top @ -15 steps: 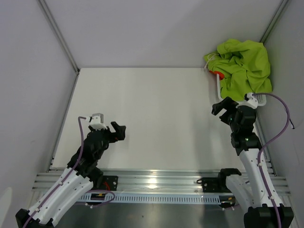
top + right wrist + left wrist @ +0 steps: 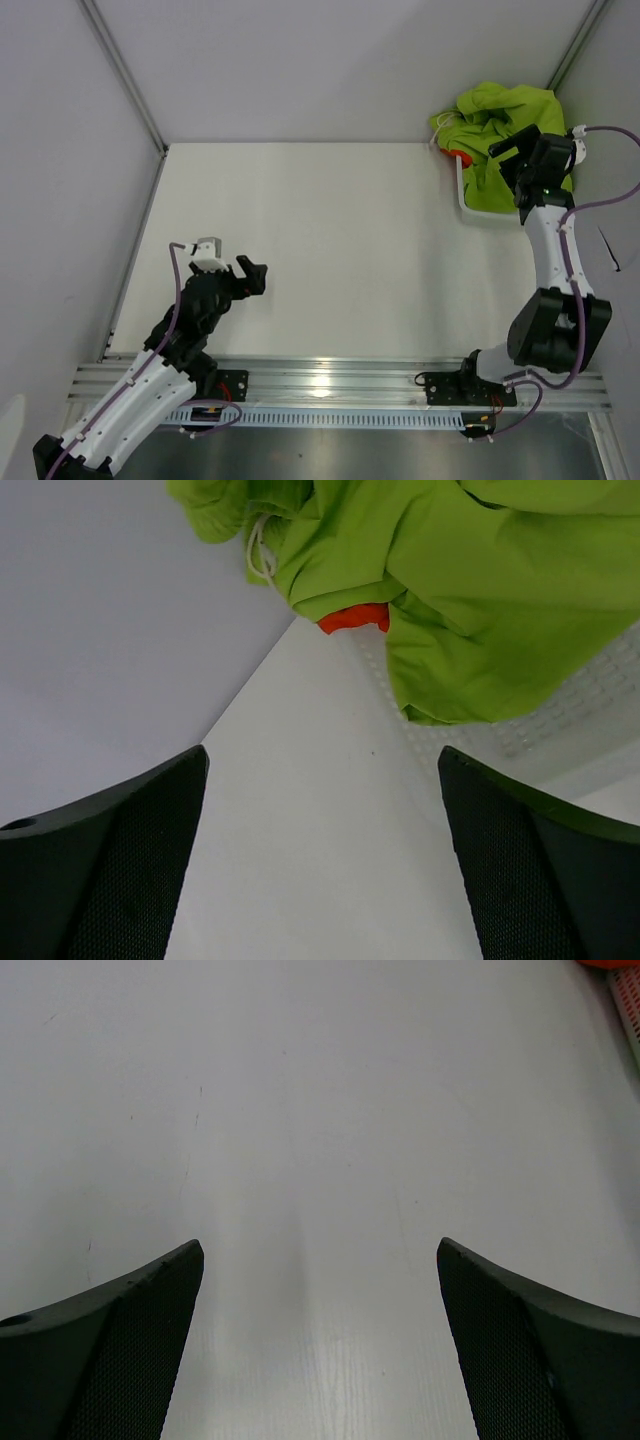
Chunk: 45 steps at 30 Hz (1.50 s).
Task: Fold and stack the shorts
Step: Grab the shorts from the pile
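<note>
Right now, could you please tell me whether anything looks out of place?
The lime green shorts lie crumpled over the white basket in the far right corner, hanging over its rim; the orange-red shorts barely show underneath.

Both arms have white shells on the long links, w/ black joints & wrists. Left arm [image 2: 135,392] is at lower left of the top view. Right arm [image 2: 549,245] is at the right edge, w/ a bulky black elbow. A purple cable [image 2: 172,300] runs along each arm. Small white bracket [image 2: 206,252] sits on the left wrist. Black base blocks [image 2: 228,383] are at the bottom of the frame. Left gripper [image 2: 320,1250] & right gripper [image 2: 322,755] are matte black. Their fingers [image 2: 120,1360] are broad, taper to a pt, and have a fine dotted mesh texture on the inner faces.
</note>
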Each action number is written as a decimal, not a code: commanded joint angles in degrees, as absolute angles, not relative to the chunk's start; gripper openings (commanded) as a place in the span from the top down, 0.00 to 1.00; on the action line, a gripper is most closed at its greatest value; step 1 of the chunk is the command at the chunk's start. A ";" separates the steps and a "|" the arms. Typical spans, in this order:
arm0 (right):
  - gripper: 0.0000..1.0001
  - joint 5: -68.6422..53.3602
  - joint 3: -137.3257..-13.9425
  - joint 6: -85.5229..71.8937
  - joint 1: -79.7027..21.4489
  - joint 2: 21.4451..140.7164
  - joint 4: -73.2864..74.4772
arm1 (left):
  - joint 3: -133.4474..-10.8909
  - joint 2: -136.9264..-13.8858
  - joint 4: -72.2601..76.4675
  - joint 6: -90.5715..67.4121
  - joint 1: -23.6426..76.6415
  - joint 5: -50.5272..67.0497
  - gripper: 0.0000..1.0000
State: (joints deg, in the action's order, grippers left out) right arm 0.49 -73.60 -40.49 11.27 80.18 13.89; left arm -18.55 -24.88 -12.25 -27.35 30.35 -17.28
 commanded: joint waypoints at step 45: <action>1.00 -29.93 -129.26 -46.06 4.41 104.95 12.55 | -18.90 -28.04 -8.09 -25.40 29.97 -16.26 0.01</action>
State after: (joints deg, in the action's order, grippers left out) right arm -14.06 -121.25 -48.88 7.68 110.65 9.65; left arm -18.55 -28.51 -10.33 -26.79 30.35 -17.21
